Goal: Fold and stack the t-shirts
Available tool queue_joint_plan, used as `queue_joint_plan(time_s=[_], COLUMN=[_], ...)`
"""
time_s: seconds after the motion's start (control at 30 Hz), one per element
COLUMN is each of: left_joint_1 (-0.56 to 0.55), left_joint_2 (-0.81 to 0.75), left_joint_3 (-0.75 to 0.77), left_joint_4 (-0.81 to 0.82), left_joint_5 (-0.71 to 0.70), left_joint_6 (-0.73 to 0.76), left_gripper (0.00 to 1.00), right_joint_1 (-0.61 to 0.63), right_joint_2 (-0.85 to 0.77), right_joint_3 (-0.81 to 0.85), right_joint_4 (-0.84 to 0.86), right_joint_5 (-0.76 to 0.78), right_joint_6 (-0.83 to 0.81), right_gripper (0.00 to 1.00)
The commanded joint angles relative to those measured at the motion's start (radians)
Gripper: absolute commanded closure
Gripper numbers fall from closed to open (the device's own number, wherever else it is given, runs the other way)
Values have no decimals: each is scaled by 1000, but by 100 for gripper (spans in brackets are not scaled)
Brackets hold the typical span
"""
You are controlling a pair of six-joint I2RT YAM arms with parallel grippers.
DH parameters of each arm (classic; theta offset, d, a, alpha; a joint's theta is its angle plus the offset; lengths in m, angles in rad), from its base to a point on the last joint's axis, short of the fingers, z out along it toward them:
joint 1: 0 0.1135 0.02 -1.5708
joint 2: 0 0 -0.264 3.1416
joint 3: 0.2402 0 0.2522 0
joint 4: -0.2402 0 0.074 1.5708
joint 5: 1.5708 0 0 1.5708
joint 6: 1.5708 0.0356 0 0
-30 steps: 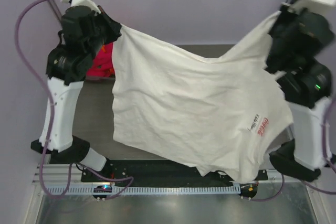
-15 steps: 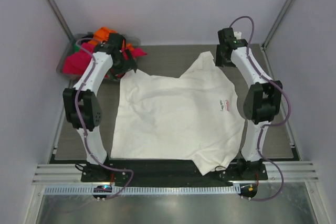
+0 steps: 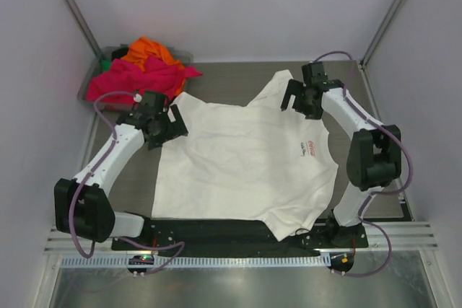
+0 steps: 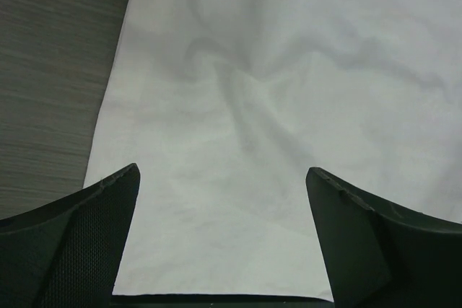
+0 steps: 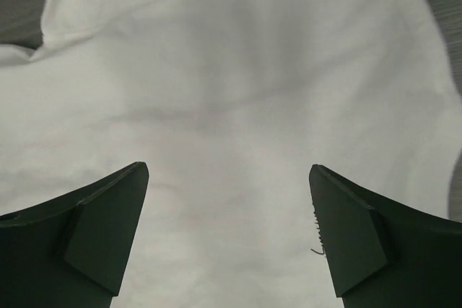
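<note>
A cream-white t-shirt (image 3: pixel 242 164) lies spread on the table, its small red chest logo (image 3: pixel 310 148) facing up on the right. My left gripper (image 3: pixel 172 123) hovers open over the shirt's far left corner. In the left wrist view its fingers (image 4: pixel 86 236) stand wide apart above wrinkled cloth (image 4: pixel 289 106), holding nothing. My right gripper (image 3: pixel 293 99) is open over the shirt's far right part. Only white cloth (image 5: pixel 231 91) shows between its fingers (image 5: pixel 101 229). Hot pink t-shirts (image 3: pixel 137 81) and an orange one (image 3: pixel 148 52) are heaped at the back left.
The pink and orange heap sits in a grey plastic bin (image 3: pixel 108 53) in the back left corner. The white shirt's near hem drapes over the black base rail (image 3: pixel 209 230). Grey wood-grain table (image 3: pixel 375 106) shows around the shirt, and enclosure walls close in on both sides.
A second ago both grippers were shut on the shirt and held it up in the air. They lowered it, let go, opened, and drew back over its far edge.
</note>
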Motion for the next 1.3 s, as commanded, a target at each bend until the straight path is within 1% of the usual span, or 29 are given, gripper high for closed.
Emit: queue_joint_plan(time_s=[0.0, 0.07, 0.13, 0.17, 0.2, 0.23, 0.3, 0.37, 0.4, 0.43, 0.5, 0.57, 0.6, 0.63, 0.7, 0.73, 0.8, 0.83, 0.87, 0.9, 0.93, 0.97, 1.03, 1.07, 1.1, 1.13, 1.2, 1.23, 1.27], left_joint_1=[-34, -69, -92, -109, -115, -120, -125, -125, -126, -125, -125, -125, -125, -126, -129, -131, -129, -128, -125, -120, -117, -109, -100, -89, -86, -86, -91, -91, -94], left_joint_2=[8, 42, 119, 149, 224, 261, 382, 465, 502, 590, 680, 798, 829, 856, 932, 959, 1048, 1082, 1120, 1216, 1261, 1318, 1416, 1421, 1411, 1359, 1282, 1244, 1158], left_joint_3=[-58, -46, -14, 31, 55, 83, 175, 271, 307, 342, 454, 552, 578, 606, 678, 709, 833, 893, 1033, 1116, 1205, 1384, 1518, 1542, 1516, 1426, 1326, 1247, 1216], left_joint_4=[97, 125, 135, 141, 148, 149, 151, 145, 140, 135, 106, 88, 85, 86, 86, 86, 65, 44, -10, -42, -73, -129, -157, -141, -121, -72, -29, -9, -3], left_joint_5=[29, 23, 11, 11, 11, 11, 17, 11, 8, 8, 15, 37, 52, 84, 98, 100, 103, 100, 103, 110, 130, 144, 178, 214, 227, 239, 264, 265, 264], left_joint_6=[-27, -38, -43, -43, -43, -43, -43, -38, -35, -34, -26, -26, -34, -38, -57, -60, -61, -55, -51, -49, -49, -50, -72, -104, -116, -124, -126, -121, -115], left_gripper=[3, 3, 3, 3, 3, 3, 3, 3, 3, 3, 3, 4, 4, 4, 4, 4, 3, 3, 3, 2, 2, 2, 1, 1, 1, 2, 0, 0, 0], right_joint_1=[-7, -21, -38, -55, -64, -75, -110, -131, -151, -164, -202, -216, -223, -234, -243, -248, -248, -248, -247, -248, -248, -248, -251, -254, -259, -260, -262, -259, -256], right_joint_2=[78, 150, 207, 224, 241, 255, 299, 333, 357, 368, 403, 426, 439, 469, 503, 546, 600, 627, 679, 699, 718, 742, 752, 752, 752, 752, 729, 711, 682], right_joint_3=[-11, 23, 49, 55, 56, 61, 63, 70, 73, 81, 93, 125, 144, 188, 251, 326, 421, 522, 570, 616, 686, 714, 760, 767, 776, 803, 833, 842, 837], right_joint_4=[102, 102, 102, 105, 102, 104, 101, 99, 98, 95, 90, 87, 81, 75, 47, 38, -4, -23, -62, -80, -96, -120, -131, -134, -137, -140, -139, -134, -113], right_joint_5=[-174, -172, -157, -151, -122, -108, -71, -60, -27, -5, 1, 23, 32, 35, 64, 64, 67, 69, 72, 89, 98, 109, 150, 164, 170, 156, 115, 34, 11], right_joint_6=[47, 49, 54, 55, 60, 61, 73, 73, 73, 72, 78, 77, 74, 69, 66, 63, 54, 46, 44, 43, 41, 41, 35, 29, 24, 17, -20, -31, -37], right_gripper=[0, 0, 0, 0, 0, 0, 0, 0, 0, 0, 0, 0, 0, 0, 0, 0, 0, 0, 0, 0, 0, 0, 0, 0, 0, 0, 0, 0, 0])
